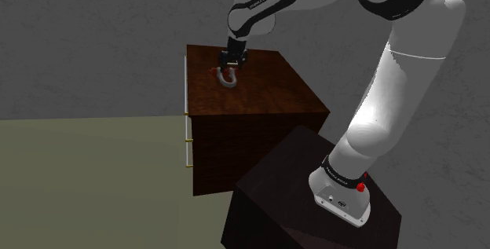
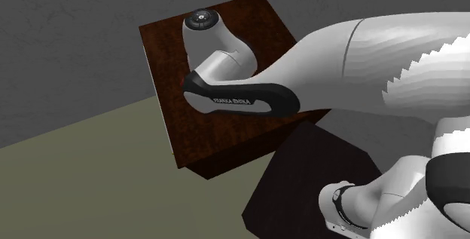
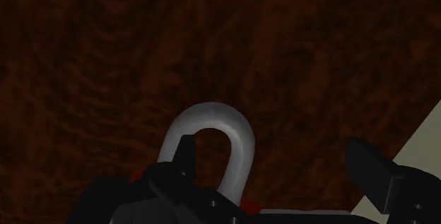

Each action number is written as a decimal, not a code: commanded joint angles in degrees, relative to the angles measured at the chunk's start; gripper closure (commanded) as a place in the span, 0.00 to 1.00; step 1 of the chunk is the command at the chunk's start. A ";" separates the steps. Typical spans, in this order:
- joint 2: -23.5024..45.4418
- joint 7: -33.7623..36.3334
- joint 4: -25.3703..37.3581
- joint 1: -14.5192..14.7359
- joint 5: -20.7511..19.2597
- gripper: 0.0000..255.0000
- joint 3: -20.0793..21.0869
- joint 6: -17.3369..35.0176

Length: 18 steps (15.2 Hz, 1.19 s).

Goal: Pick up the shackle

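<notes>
The shackle [image 1: 228,78] is a grey U-shaped bow with a red part at its ends, lying on the dark wooden top of a cabinet [image 1: 271,90]. My gripper [image 1: 232,60] hangs right over it, pointing down. In the wrist view the shackle's bow [image 3: 237,131] arches up between the fingers, and my gripper [image 3: 275,150] is open. One black finger [image 3: 185,152] stands against the bow's near leg. The other finger [image 3: 371,164] is well clear of the bow, near the cabinet's edge. In the second exterior view the white arm [image 2: 226,49] hides the shackle.
The cabinet has a pale front edge with small handles [image 1: 188,141] on the shoulder view's left. The dark box stand [image 1: 287,188] sits close against the cabinet's near corner. An olive floor [image 1: 86,184] lies around them, with grey walls behind.
</notes>
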 commanded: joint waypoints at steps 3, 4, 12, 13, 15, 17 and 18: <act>8.84 -0.40 7.91 -0.61 0.35 0.00 -0.33 1.43; 11.04 -0.49 10.04 -0.77 0.44 0.00 -0.39 1.63; 15.51 -0.81 10.23 -0.95 0.76 0.00 -0.28 5.97; 15.79 -0.83 10.15 -0.96 0.79 0.00 -0.27 6.32; 15.76 -0.90 10.10 -1.01 0.81 1.00 -0.27 6.35; 15.74 -0.87 10.06 -0.98 0.80 1.00 -0.27 6.35; 15.73 -0.87 10.06 -0.99 0.80 1.00 -0.27 6.36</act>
